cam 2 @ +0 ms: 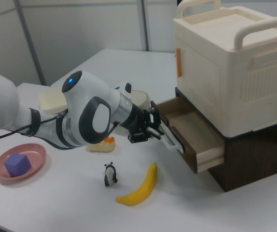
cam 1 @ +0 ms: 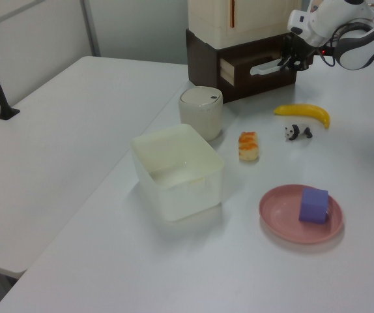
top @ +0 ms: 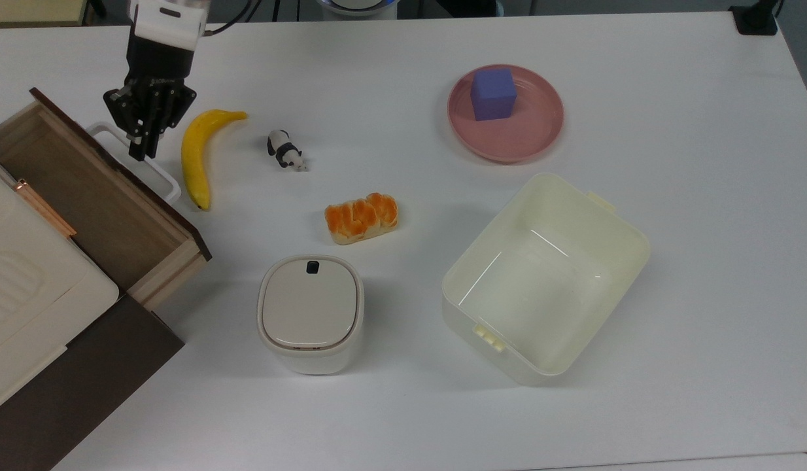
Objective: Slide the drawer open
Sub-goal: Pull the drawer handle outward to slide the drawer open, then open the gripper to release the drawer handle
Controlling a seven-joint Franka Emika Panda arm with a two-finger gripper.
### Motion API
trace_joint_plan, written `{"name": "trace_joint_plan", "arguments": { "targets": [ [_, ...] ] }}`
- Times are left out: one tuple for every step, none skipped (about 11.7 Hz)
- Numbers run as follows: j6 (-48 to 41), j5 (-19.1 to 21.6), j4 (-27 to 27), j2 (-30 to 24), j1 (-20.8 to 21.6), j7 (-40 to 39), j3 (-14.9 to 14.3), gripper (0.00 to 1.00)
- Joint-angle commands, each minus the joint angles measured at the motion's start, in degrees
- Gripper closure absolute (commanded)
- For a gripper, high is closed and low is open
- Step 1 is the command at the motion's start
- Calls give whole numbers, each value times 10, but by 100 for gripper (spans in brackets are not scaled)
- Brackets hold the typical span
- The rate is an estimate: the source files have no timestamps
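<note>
Top view: drawer (top: 96, 196) open, handle edge near banana (top: 197, 154).

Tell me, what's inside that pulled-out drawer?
The drawer shows bare light wood and nothing lying in it; its rear stretch is hidden under the cream box on top.

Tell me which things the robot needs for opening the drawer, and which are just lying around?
Needed:
drawer
white handle
gripper

Lying around:
banana
toy panda
bread
lidded container
cream bin
pink plate
purple cube
</note>
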Motion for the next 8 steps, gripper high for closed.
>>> {"name": "trace_joint_plan", "arguments": {
  "targets": [
    [-26, -17, -39, -41, 11, 6, -7, 88],
    [-26, -17, -38, -39, 11, 8, -7, 75],
    [-26, -17, -36, -36, 10, 7, -7, 47],
    [-26, -17, -33, -35, 10, 9, -7, 27],
    [-26, -17, -28, -35, 11, 13, -7, 15],
    [-28, -16, -28, -36, 17, 37, -4, 9],
    [-47, -16, -26, -37, 37, 74, -2, 1],
    [-91, -17, -18, -39, 69, 130, -2, 0]
  ]
}}
